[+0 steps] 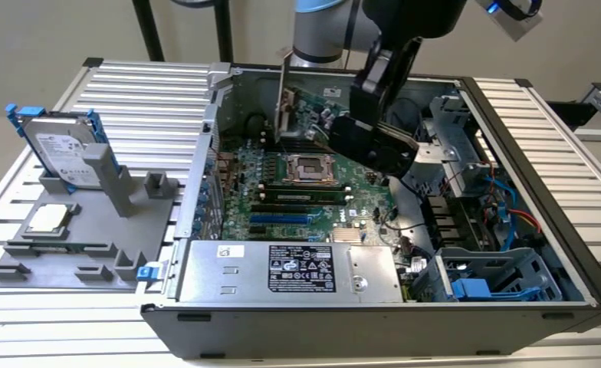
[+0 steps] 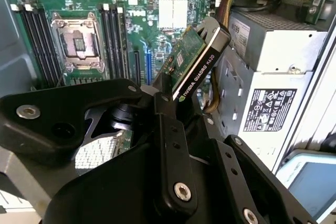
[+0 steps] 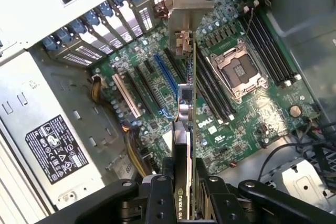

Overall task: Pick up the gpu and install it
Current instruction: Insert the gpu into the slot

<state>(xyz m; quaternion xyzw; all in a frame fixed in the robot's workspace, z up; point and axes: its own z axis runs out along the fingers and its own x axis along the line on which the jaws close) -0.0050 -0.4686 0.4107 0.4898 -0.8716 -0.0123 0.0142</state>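
Gripper (image 3: 184,195) clenched on the gpu (image 3: 186,106), which juts ahead of it over the motherboard (image 3: 252,129); likely fault: card edge misaligned with the blue slot (image 3: 166,80) beneath, jamming or scraping contacts.

The gpu (image 3: 185,107) shows dull silver metal, glossy black plastic and green board.

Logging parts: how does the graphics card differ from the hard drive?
The graphics card is clamped in the gripper above the motherboard; the hard drive sits in a gray holder outside the case, at the exterior view's left. The card is green and black; the drive is silver with blue rails. Both stand on edge.
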